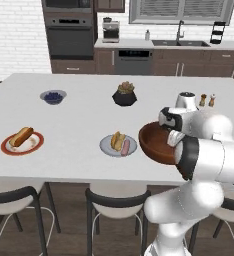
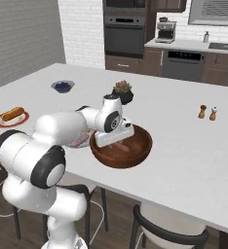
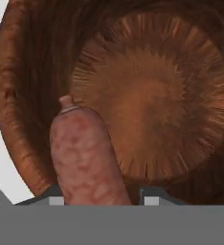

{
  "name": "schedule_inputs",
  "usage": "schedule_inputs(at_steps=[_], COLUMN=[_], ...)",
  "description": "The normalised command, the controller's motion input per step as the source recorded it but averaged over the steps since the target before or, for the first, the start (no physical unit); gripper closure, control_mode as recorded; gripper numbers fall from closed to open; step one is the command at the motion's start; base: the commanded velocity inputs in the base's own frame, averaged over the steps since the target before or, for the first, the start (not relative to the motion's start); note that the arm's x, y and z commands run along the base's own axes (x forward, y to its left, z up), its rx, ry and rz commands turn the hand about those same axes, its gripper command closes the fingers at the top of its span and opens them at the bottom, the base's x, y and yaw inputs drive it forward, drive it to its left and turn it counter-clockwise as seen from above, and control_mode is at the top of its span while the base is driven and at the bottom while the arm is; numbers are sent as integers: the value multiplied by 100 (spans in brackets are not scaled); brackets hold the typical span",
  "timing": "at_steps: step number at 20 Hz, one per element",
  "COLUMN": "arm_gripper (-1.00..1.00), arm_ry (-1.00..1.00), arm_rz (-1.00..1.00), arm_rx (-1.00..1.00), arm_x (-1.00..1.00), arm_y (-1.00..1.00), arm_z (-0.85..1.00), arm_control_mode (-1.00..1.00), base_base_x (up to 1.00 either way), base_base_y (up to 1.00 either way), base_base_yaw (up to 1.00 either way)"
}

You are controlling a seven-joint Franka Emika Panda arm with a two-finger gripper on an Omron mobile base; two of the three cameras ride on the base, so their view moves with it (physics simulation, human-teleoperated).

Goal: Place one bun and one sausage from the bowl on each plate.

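A pink, mottled sausage stands between the two dark fingertips of the gripper, which sit one on each side of its lower end, clamped on it. The sausage points up across the hand view, its knotted tip over the inner wall of the bowl. Behind it lies the bowl's round, ribbed bottom, bare in the part that shows.

From the right base view, the large dark reddish-brown bowl sits on the white worktop near its front edge, and the white hand of the arm reaches down into it, the gripper low inside, where a bit of pink shows.

In the left base view, the light grey plate lies just left of the bowl, holding a bun and a sausage side by side. Far to the left, near the front edge, the red-rimmed plate carries a bun; whether a sausage lies with it cannot be told.

Further back on the worktop are a small blue-grey bowl of dark berries, a black plant pot and, to the right, two small shakers. Dark stools stand under the front edge.
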Motion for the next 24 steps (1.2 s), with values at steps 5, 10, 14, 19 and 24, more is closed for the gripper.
schedule_inputs(at_steps=[5,10,14,19,24], arm_gripper=[100,100,100,100,100], arm_ry=[-16,-13,0,0,0], arm_rz=[1,0,0,0,0], arm_rx=[0,-1,0,0,0], arm_x=[-100,-37,0,0,0], arm_y=[43,56,0,0,0], arm_z=[100,52,0,0,0], arm_control_mode=[-100,100,100,100,100], base_base_x=[0,-11,-15,-22,-5], base_base_y=[0,40,100,100,100], base_base_yaw=[0,0,-8,-34,-49])
